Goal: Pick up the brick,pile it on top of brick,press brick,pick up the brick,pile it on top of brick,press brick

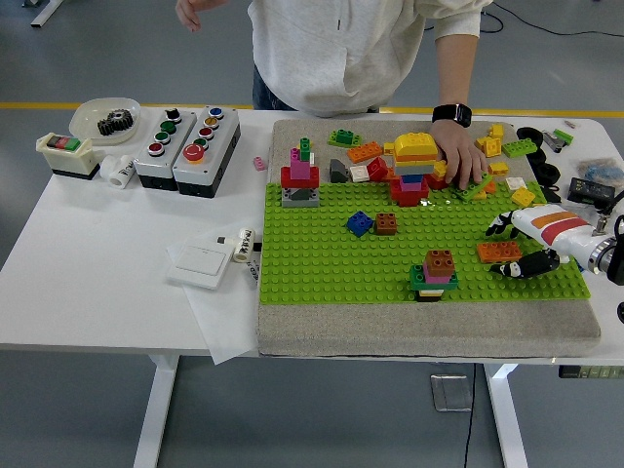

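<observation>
Orange brick point(498, 251), flat and oblong, lying on the green baseplate point(322, 258) near its right edge, just beside the right hand point(526, 239). Hand reaching in from the right: mostly black fingers point(507, 225) above the brick, black thumb at its lower right corner, loosely curled around it; whether the brick is truly gripped, impossible to tell at this size. No left hand in view.

Probably light, hard, smooth plastic: no give, unlikely to break, but easy to skid or tip if pinched unevenly. Best taken by the two long sides, low enough to clear the studs on top. If seated on the baseplate studs, likely to need a small pull or tilt to free. Once piled, a firm press from straight above needed to lock it.

Likely target: small stack point(433, 272) near the front middle of the baseplate, several layers — black at the bottom, green and pink between, brown on top. Two single bricks just beside each other mid-plate, one blue point(359, 223), one brown point(386, 223). Two taller stacks at the far edge: one red and pink point(299, 175), one yellow-topped point(413, 166). Loose bricks scattered at the far right, too many and too small to count.

Person at the far side, one hand point(462, 160) resting among those loose bricks, beside the yellow-topped stack.
</observation>
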Controlling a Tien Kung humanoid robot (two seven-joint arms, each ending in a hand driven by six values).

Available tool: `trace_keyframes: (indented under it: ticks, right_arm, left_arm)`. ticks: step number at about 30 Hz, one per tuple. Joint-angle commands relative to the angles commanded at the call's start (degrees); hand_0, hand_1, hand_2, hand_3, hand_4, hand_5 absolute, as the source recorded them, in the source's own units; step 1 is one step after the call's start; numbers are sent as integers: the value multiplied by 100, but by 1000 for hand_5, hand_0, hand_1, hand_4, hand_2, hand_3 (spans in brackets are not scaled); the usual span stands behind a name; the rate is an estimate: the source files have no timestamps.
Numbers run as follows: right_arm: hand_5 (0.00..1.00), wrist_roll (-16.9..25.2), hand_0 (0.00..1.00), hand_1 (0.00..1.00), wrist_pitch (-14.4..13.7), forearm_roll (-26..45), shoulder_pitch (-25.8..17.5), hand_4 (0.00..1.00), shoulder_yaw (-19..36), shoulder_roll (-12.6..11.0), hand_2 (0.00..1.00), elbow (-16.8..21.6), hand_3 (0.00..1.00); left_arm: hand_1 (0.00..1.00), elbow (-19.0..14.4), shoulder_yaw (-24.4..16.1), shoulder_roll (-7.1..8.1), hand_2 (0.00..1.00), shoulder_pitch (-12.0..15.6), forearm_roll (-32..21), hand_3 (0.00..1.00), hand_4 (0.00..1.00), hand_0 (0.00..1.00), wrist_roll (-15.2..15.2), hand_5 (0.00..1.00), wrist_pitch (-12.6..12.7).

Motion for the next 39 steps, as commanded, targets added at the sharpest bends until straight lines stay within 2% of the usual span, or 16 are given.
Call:
trace_keyframes:
  ticks: [17,18,29,30,39]
  right_arm:
    - [448,81,406,515,-219,-42,-65,814,-34,40,602,-96,614]
    - [451,83,386,495,-225,-45,-65,795,-34,39,591,-95,573]
    - [453,118,372,483,-366,-122,-103,778,-68,79,579,-146,557]
    - [452,125,342,463,-386,-126,-111,767,-73,81,562,-146,547]
    - [454,143,320,449,-572,-174,-139,750,-98,87,544,-166,535]
  left_arm:
    - [681,-6,-11,-3,752,-21,27,648,746,706,3,639,-10]
    - [679,-6,-11,-3,752,-21,27,647,746,706,3,639,-10]
    - [678,-8,-27,-5,752,-6,58,648,747,706,17,639,-11]
    - [680,-8,-32,-6,751,-4,65,648,748,708,19,640,-11]
    - [683,-12,-54,-7,754,0,110,649,748,712,33,640,-19]
